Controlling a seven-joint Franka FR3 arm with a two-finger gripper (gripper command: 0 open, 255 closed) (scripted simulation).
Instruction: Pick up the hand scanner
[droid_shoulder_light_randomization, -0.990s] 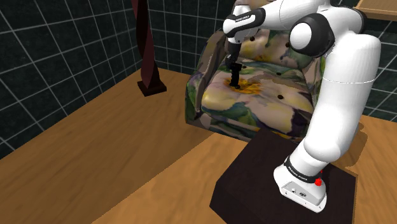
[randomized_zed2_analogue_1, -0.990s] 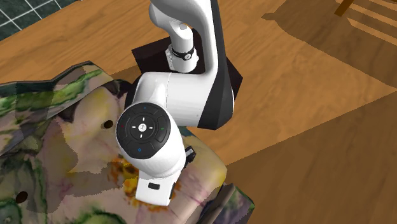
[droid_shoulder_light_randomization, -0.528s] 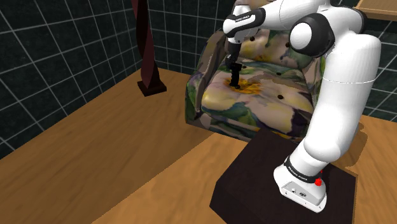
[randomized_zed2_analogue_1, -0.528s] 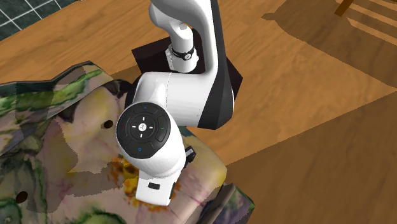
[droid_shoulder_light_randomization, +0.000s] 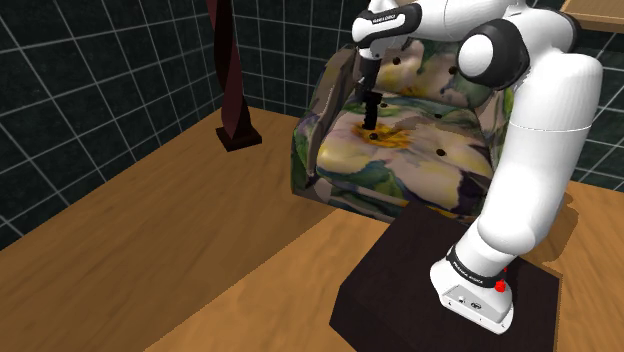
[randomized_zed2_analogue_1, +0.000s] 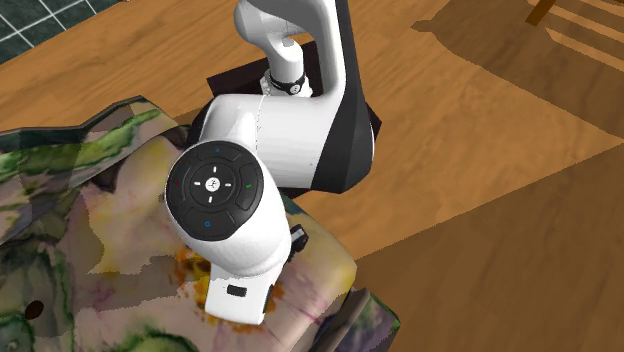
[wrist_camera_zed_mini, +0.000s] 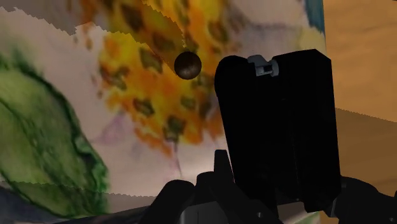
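Above the seat of the flowered armchair (droid_shoulder_light_randomization: 440, 150), the black hand scanner (wrist_camera_zed_mini: 280, 127) was held clamped in the gripper (droid_shoulder_light_randomization: 371, 97), seemingly just clear of the cushion. The lifting step was judged begun; a steady, straight rise was called for next.

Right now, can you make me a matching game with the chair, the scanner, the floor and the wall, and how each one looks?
Things:
1. chair
2. scanner
3. floor
4. wall

Looks:
A. brown wood
B. plain black
C. dark tiles with pale lines
D. covered in flowers

Pairs: 1-D, 2-B, 3-A, 4-C
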